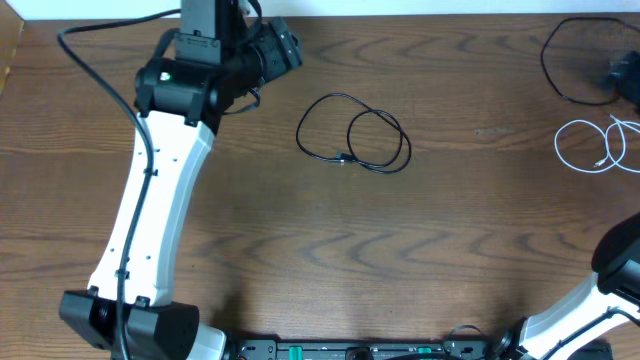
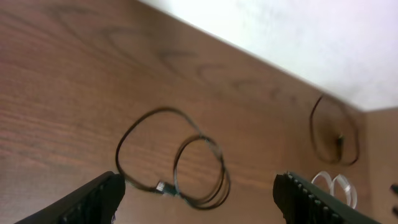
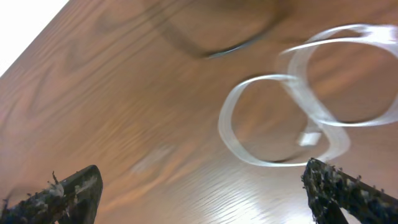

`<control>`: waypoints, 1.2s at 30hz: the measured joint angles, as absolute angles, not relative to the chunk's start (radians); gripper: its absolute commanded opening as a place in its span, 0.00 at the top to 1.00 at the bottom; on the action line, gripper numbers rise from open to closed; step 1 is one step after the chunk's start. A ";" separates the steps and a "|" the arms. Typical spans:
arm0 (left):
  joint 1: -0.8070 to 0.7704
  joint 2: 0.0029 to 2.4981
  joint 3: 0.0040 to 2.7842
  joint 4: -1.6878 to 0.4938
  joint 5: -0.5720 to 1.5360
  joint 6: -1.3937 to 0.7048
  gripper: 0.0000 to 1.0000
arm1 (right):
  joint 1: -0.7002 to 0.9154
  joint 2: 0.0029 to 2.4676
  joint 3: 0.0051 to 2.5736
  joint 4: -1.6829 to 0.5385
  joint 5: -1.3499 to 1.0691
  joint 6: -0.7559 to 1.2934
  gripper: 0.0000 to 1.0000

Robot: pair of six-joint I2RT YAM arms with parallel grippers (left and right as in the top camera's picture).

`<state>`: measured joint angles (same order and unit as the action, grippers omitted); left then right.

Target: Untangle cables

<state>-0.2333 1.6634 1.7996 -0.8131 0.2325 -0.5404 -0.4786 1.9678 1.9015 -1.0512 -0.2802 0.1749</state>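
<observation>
Black cable (image 1: 352,133) lies looped mid-desk (image 1: 300,250), untouched. White cable (image 1: 595,145) lies well apart to its right, not crossing it. Left hand (image 2: 198,180) hovers near black cable, fingers spread, empty. Right hand (image 3: 200,167) is over white cable, spread, empty.

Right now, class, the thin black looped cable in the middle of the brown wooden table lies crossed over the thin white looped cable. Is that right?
No. The thin black looped cable lies alone in the middle of the brown wooden table. The thin white looped cable sits well apart from it, at the table's right edge, as the overhead view shows.
</observation>
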 measured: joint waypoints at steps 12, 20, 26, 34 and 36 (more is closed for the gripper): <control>-0.300 1.807 1.781 -0.870 0.224 -0.409 0.19 | -0.172 1.961 1.822 -1.028 -0.398 0.104 0.13; -0.198 1.809 1.778 -0.895 0.174 -0.372 0.19 | 0.001 1.958 1.580 -0.823 -0.410 0.124 0.43; -0.141 1.809 1.778 -0.934 0.159 -0.365 0.19 | 0.104 1.958 1.414 -0.641 -0.407 0.143 0.52; -0.129 1.809 1.778 -0.938 0.154 -0.365 0.19 | 0.143 1.958 1.273 -0.458 -0.392 0.176 0.59; -0.129 1.809 1.778 -0.937 0.154 -0.365 0.19 | 0.143 1.959 1.259 -0.453 -0.393 0.176 0.57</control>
